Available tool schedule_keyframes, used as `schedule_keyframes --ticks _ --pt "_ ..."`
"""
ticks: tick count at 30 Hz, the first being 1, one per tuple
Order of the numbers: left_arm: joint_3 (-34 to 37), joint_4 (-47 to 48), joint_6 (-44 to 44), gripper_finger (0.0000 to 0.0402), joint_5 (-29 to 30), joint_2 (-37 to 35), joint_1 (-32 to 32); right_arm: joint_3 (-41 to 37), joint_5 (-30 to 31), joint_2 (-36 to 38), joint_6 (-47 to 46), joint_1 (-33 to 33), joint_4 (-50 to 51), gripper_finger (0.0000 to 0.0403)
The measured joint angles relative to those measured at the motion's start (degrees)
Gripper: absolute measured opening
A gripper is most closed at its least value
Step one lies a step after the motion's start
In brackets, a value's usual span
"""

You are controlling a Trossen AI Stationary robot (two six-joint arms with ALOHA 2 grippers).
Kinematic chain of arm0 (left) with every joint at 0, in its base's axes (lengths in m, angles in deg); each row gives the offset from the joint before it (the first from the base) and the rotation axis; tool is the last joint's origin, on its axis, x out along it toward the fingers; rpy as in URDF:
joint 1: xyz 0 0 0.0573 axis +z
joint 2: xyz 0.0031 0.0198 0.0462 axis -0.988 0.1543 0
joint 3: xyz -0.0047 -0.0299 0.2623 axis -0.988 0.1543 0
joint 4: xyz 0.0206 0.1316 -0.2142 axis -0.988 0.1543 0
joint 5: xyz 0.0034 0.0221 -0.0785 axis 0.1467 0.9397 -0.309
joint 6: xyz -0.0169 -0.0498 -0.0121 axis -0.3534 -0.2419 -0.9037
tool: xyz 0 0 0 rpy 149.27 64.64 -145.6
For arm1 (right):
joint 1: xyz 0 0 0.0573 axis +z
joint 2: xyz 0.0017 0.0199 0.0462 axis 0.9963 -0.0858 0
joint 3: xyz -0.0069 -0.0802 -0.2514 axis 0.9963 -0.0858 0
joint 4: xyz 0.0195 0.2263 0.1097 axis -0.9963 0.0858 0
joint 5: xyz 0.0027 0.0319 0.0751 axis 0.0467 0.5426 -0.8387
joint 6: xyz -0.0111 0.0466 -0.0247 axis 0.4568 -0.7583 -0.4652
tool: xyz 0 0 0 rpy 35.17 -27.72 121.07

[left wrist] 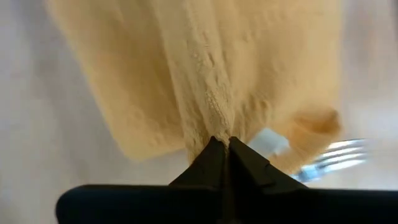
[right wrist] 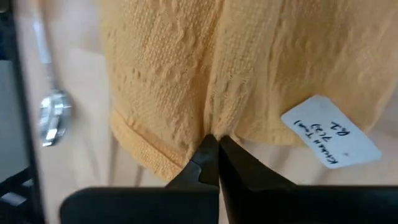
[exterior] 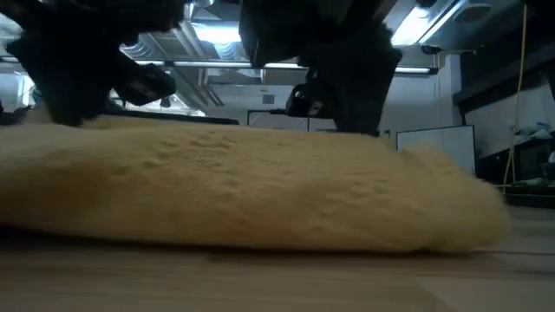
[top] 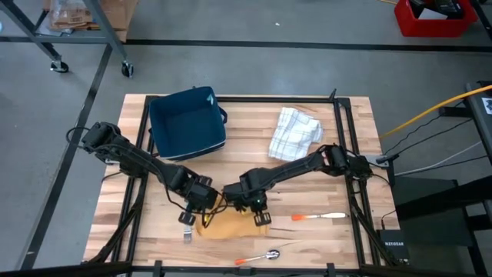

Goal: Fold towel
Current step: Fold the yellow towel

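Yellow towel [exterior: 251, 195], nearest the low camera, fills that frame's middle band as a soft mound lying on the wooden table [top: 323, 246]; in the high view the towel [top: 231, 225] sits at lower centre of the frame, near the table's bottom edge.

Table: slatted wood top with a black frame, occupying the centre of the high view.

Blue bin [top: 187, 123]: upper left of the table, well apart from the yellow towel.

Checked cloth [top: 294, 132]: crumpled, upper right of the table, right of the bin.

Left gripper [top: 201, 198]: at the towel's upper left edge in the high view; in the left wrist view its fingers [left wrist: 210, 163] are pressed together and pinch a ridge of towel [left wrist: 205, 81].

Right gripper [top: 257, 212]: at the towel's upper right edge, near the left gripper; in the right wrist view its fingers [right wrist: 208, 163] are likewise closed, pinching a fold of the towel [right wrist: 186, 81] beside a white label [right wrist: 329, 140] with handwriting.

Orange-handled utensil [top: 319, 217]: right of the towel, lying level.

Spoon [top: 260, 257]: below the towel at the frame's lower edge, orange handle to the left.

Fork [top: 186, 228]: just left of the towel; tines show in the left wrist view [left wrist: 339, 155].
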Motion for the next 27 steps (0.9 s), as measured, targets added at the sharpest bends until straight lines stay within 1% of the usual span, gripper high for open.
schedule_keyframes --ticks 3,7,9,12,15,18,22,27 --pt "0.0 2.4 -0.3 0.0017 6.7 0.0 0.7 -0.1 4.5 0.0 0.0 -0.7 -0.1 0.0014" --pt "0.0 4.4 0.6 0.0043 13.6 0.0 1.3 -0.2 14.1 0.0 0.0 -1.1 -0.2 0.0043" --pt "0.0 5.7 0.9 0.0065 16.7 0.0 1.5 -0.2 18.2 0.0 0.0 -1.3 -0.4 0.0063" --pt "0.0 7.4 -0.7 0.0106 21.4 0.0 1.8 -0.2 21.8 0.0 -0.1 -1.3 -0.4 0.0099" --pt "0.0 8.7 -3.4 0.0146 26.5 0.0 1.8 -0.2 25.3 0.0 -0.1 -1.3 -0.4 0.0138" --pt "0.0 10.2 -7.5 0.017 31.0 0.0 1.8 -0.2 29.0 0.0 -0.2 -1.3 0.1 0.017" --pt "0.0 12.8 -12.8 0.0178 36.1 0.0 1.8 -0.2 31.6 0.0 -0.5 -1.3 1.0 0.0194" --pt "0.0 14.5 -16.3 0.0167 37.3 0.0 1.8 -0.1 31.5 0.0 -3.4 -1.3 2.3 0.0199"
